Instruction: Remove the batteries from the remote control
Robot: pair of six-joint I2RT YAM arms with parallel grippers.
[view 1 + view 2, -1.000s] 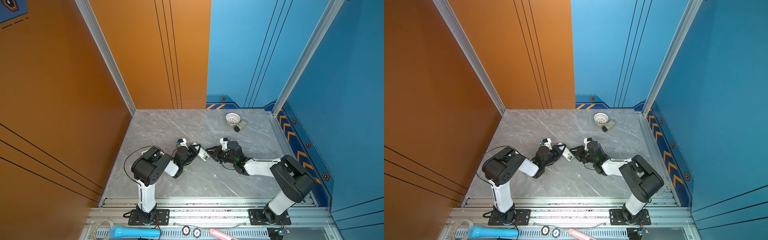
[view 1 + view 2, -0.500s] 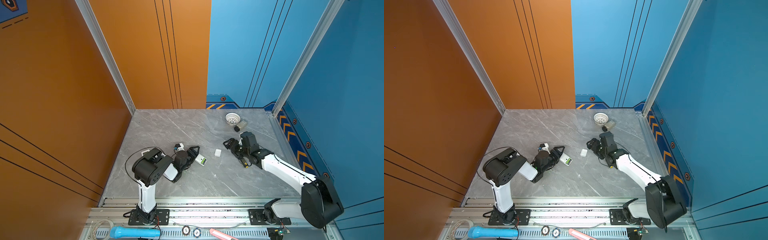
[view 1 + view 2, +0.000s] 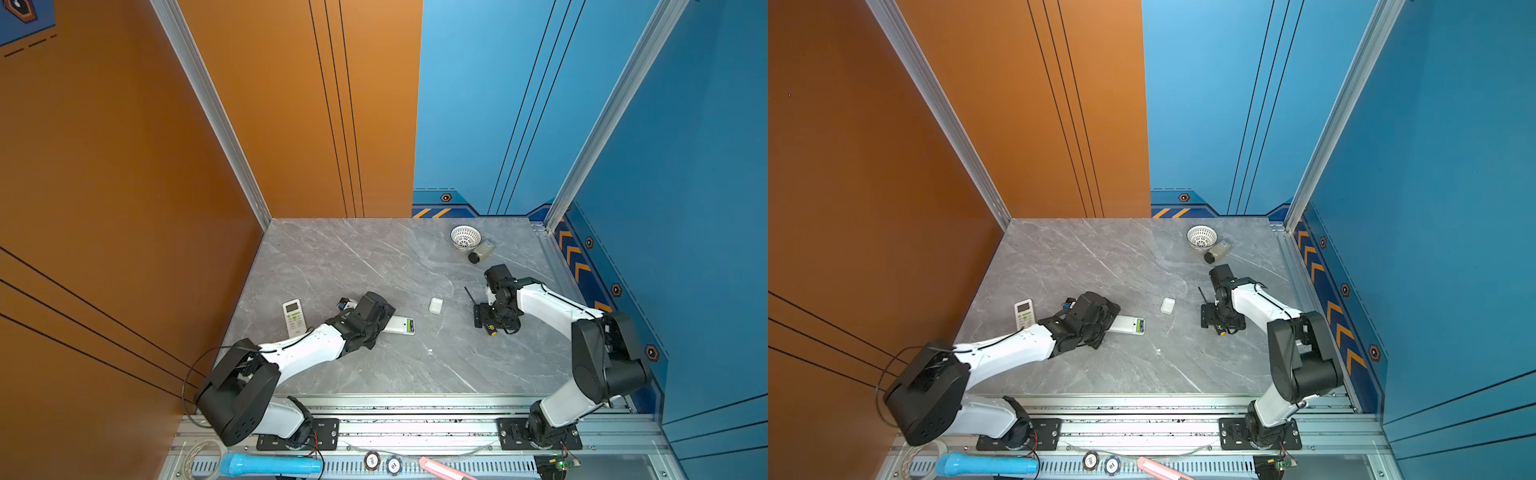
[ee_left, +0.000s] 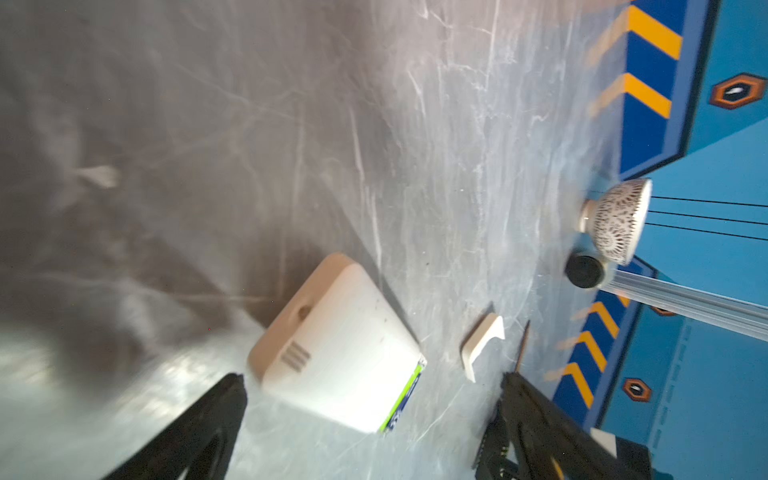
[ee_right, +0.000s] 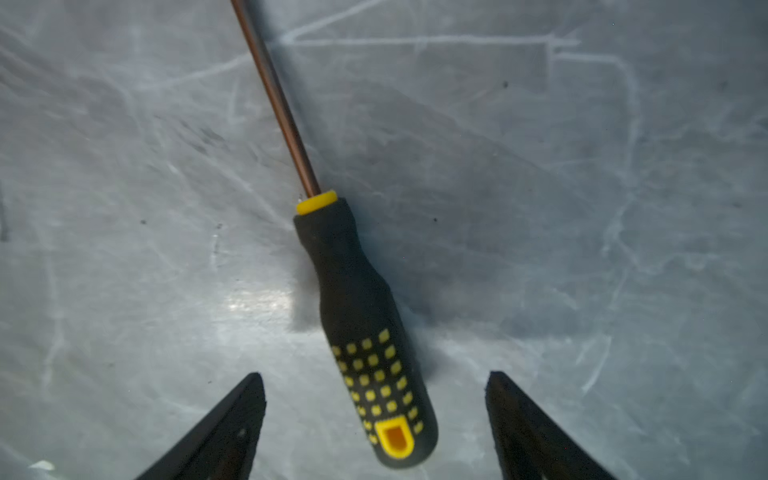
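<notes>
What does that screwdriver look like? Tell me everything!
The screwdriver has a chunky black handle, rubbery-looking, dotted with yellow squares, with a yellow collar and a yellow end. Its thin brownish metal shaft is straight. It lies flat on the grey table, between the fingers of the open right hand, untouched.

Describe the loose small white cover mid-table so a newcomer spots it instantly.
On the grey marble tabletop, look at the middle. The small white rectangular plastic cover lies alone there, just right of the face-down white remote control in both top views. It is far shorter than that remote, and blank.
</notes>
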